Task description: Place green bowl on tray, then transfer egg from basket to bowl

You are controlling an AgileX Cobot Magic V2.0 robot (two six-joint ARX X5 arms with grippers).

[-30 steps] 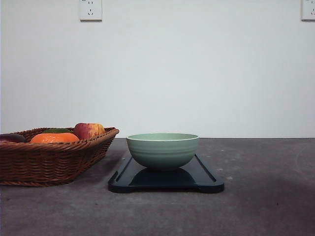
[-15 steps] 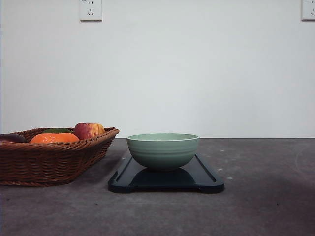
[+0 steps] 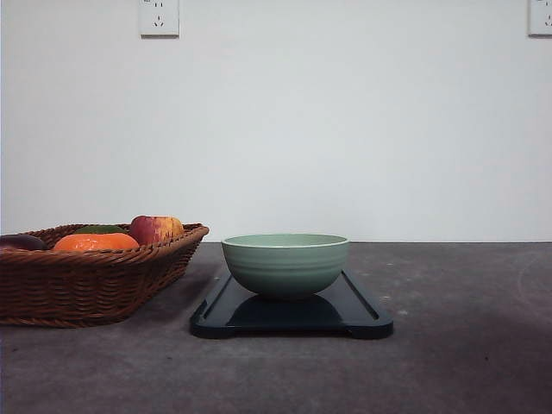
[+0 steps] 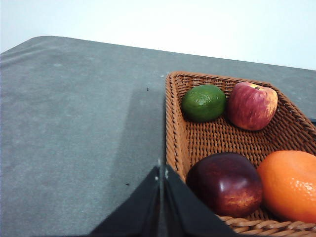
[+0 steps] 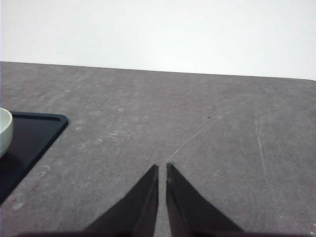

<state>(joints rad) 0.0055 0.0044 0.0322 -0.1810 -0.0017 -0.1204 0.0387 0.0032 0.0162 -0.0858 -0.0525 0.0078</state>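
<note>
The green bowl (image 3: 285, 264) stands upright on the dark tray (image 3: 362, 321) at the table's middle. To its left sits the wicker basket (image 3: 95, 280). No egg can be seen among its fruit; the egg is hidden or out of view. My left gripper (image 4: 161, 174) is shut and empty, hovering just outside the basket's (image 4: 217, 138) near corner. To the right of the tray (image 5: 34, 133), my right gripper (image 5: 162, 168) hangs shut and empty over bare table, with the bowl's rim (image 5: 4, 129) at the view's edge.
The basket holds a lime (image 4: 203, 102), a red apple (image 4: 252, 105), a dark red fruit (image 4: 225, 183) and an orange (image 4: 289, 183). Grey tabletop (image 5: 222, 128) stretches right of the tray. A white wall (image 3: 345, 129) backs the table.
</note>
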